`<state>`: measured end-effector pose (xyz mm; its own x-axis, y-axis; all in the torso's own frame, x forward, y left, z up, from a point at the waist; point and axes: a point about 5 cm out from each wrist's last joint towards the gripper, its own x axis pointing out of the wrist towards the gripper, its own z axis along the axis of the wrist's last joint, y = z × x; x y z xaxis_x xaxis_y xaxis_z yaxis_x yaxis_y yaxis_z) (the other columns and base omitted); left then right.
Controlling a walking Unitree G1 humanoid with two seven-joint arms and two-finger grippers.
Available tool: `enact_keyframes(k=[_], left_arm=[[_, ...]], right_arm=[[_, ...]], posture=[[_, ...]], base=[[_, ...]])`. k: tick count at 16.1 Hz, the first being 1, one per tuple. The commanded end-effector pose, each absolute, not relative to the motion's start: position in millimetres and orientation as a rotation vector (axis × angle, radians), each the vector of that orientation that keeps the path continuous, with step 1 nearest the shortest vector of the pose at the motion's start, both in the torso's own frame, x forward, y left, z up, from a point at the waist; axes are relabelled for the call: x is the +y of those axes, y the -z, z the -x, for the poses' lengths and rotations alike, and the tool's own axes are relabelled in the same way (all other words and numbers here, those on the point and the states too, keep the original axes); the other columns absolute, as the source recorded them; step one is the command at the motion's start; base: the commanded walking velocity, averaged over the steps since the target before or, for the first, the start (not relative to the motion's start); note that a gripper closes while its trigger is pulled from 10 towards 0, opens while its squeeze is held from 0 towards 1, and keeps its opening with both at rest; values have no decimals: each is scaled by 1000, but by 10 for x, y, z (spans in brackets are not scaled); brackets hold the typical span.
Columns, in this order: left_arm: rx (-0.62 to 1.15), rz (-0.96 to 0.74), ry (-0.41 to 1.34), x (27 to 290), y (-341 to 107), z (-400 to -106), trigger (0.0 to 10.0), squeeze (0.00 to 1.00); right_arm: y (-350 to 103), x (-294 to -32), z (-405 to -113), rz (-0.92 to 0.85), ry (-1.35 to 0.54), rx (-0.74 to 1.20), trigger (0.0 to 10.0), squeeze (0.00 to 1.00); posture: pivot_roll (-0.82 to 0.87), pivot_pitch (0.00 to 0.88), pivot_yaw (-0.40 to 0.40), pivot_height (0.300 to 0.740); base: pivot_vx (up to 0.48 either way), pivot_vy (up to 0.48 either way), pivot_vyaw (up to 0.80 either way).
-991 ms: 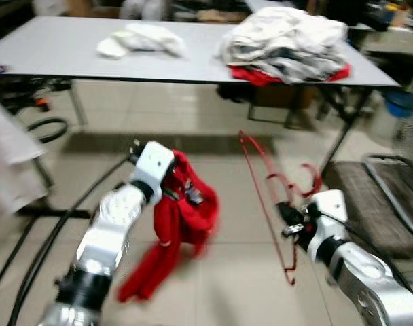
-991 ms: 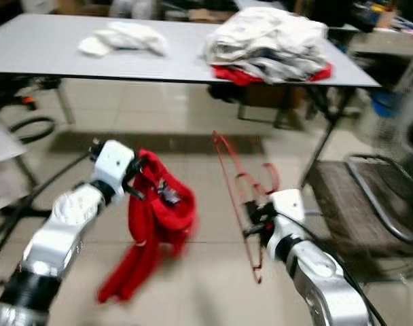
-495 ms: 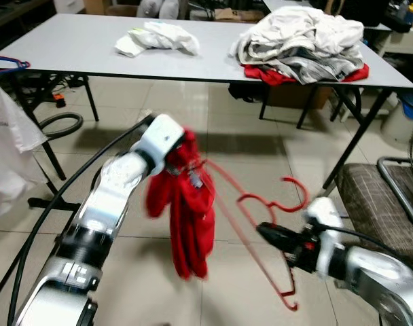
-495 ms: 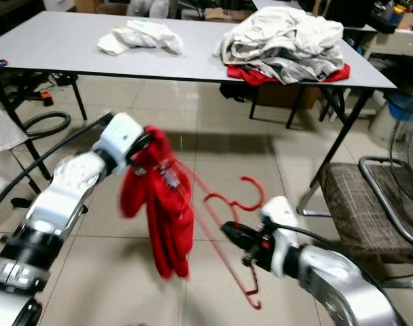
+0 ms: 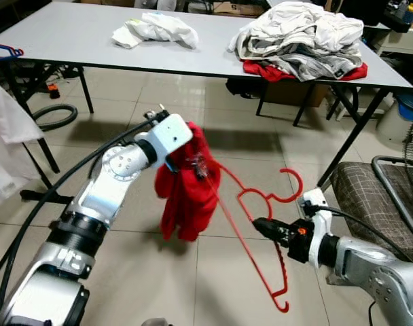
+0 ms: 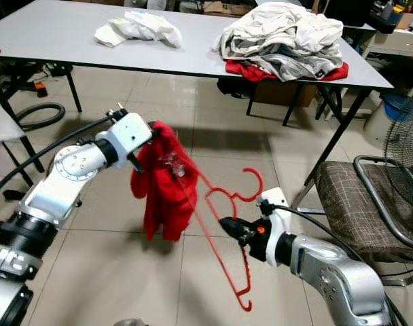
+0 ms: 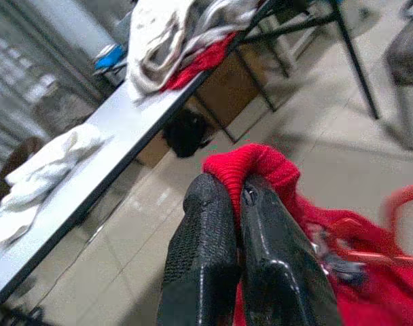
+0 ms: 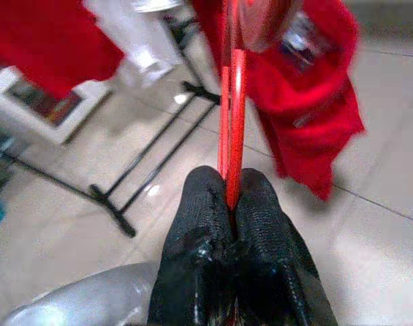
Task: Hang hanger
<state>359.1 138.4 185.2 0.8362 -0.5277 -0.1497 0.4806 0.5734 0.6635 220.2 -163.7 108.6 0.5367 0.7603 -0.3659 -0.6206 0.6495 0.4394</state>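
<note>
- Hanger [image 5: 261, 224]: red wire, held in the air above the tiled floor [image 5: 125, 272] between my two arms, tilted. Its hook curls up on the right side. One long wire runs up into the red garment [image 5: 186, 190], and the lower corner points toward the floor.
- Right arm: I see it stretched low across from the right, forearm near level, pointing left.
- Right end effector [image 6: 228, 226]: fingers [image 8: 261, 231] pressed together on the hanger's wire, which passes between them in the wrist view.
- Left arm: raised and bent at the elbow, wrist held out above the floor at the middle of the scene.
- Left end effector [image 7: 235, 197]: fingers nearly together, pinching a fold at the top of the red garment, which hangs bunched below it and over the hanger's upper end.
- Counter [image 5: 77, 41]: grey, behind the arms, bearing a small white cloth [image 5: 155, 28] and a large clothes pile [image 5: 298, 37].
- Chair [image 6: 359, 204]: checked seat, to my right.
</note>
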Motion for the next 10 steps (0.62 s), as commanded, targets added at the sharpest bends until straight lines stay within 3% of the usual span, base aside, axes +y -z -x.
enact_keyframes(k=[1, 6, 10], left_arm=[[-137, -772, 567, 1362, -2017, -3638, 10000, 0], [-228, -740, 656, 1223, -2126, -3584, 10000, 0], [-199, -805, 649, 1300, -2063, -3613, 10000, 0]], right_arm=[[-1084, -1638, -2121, -275, -870, 588, 10000, 0], [-953, -1568, -2265, -368, -765, 638, 10000, 0], [-1006, -1537, -2336, -435, -738, 608, 10000, 0]], posture=[[70, 42, -73, 740], [58, 49, -49, 740], [70, 57, -48, 740]], base=[[0, 0, 0], [0, 0, 0], [0, 0, 0]])
